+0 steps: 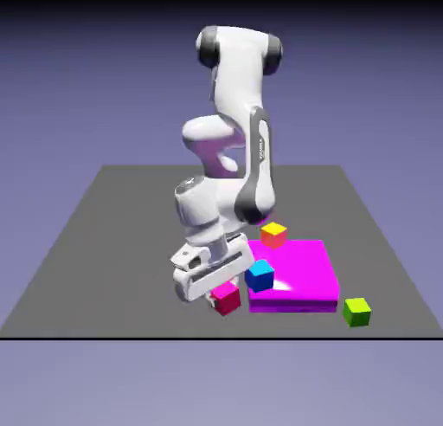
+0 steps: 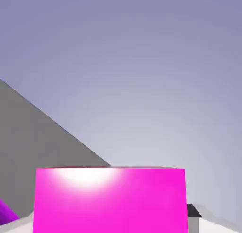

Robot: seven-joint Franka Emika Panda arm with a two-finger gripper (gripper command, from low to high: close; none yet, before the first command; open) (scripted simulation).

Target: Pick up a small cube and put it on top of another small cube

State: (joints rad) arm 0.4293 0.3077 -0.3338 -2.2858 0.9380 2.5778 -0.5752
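Progress: roughly at the grasp, with lifting, carrying and stacking all left to do. Pincer (image 1: 223, 296) low at the counter (image 1: 104, 242), clenched on the small magenta-pink cube (image 1: 227, 297), judging by the hand view, where the same cube (image 2: 111, 199) fills the bottom between the fingertips and hides them. Cube apparently on or just off the counter surface, hard to tell which, just beside the near-left corner of the big magenta slab (image 1: 298, 273) in the exterior view. Yellow-topped cube (image 1: 273, 235) untouched, at the slab's far edge, nothing on top of it; whether on the slab or just behind it, not clear. Blue cube (image 1: 260, 275) close by the hand, on the slab's near-left part. Lime-green cube (image 1: 356, 311) well apart, off toward the exterior view's right.

Look of the held cube: plain, glossy, bright magenta with a white glare patch on the broad face in the hand view; darker crimson on its shaded sides in the exterior view. Edges crisp, faces flat, no markings.
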